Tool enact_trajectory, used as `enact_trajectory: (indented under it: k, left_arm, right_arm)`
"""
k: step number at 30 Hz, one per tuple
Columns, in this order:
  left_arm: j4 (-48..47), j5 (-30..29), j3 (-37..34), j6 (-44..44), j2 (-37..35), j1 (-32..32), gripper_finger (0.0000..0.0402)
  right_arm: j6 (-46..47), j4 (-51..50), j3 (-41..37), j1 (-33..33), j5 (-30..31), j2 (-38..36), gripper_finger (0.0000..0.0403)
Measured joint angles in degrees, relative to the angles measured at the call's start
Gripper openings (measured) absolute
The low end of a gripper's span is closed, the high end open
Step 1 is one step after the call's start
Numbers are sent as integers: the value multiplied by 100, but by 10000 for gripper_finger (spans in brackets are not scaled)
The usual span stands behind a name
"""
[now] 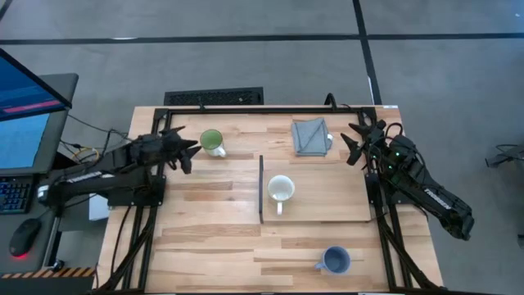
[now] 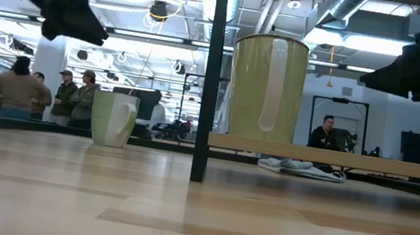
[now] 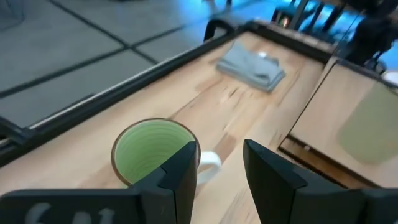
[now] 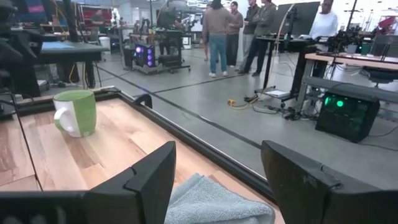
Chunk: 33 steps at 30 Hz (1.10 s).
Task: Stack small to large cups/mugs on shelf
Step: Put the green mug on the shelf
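The white mug with green inside [image 1: 211, 142] stands upright on the tabletop at the far left; it also shows in the left wrist view [image 3: 155, 152] and the low view [image 2: 113, 119]. My left gripper [image 1: 187, 152] [image 3: 217, 177] is open and hovers above and just left of this mug, touching nothing. The cream-white mug [image 1: 281, 189] [image 2: 268, 87] stands upright on the shelf [image 1: 327, 201]. The blue-grey mug [image 1: 334, 260] stands near the table's front edge. My right gripper [image 1: 354, 139] [image 4: 217, 180] is open and empty above the table's far right.
A folded grey cloth [image 1: 311, 135] [image 4: 217, 202] lies on the table behind the shelf, to the left of my right gripper. The shelf's dark strip [image 1: 261, 188] runs along its left edge. People stand and sit in the room beyond the table.
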Motion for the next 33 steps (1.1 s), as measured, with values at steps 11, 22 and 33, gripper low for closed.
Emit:
enact_trajectory:
  k: [11, 22, 33]
  left_arm:
    - [-1422, -304, 1648, -292, 2000, 896, 122]
    - [-1990, 578, 2624, 352, 3704, 1979, 122]
    - [-2104, 841, 2974, 1037, 4926, 2319, 122]
  right_arm:
    - [2, -410, 3, 0, -2, 0, 261]
    - [4, -457, 3, 1, -3, 0, 261]
    - [7, -459, 3, 2, -4, 0, 261]
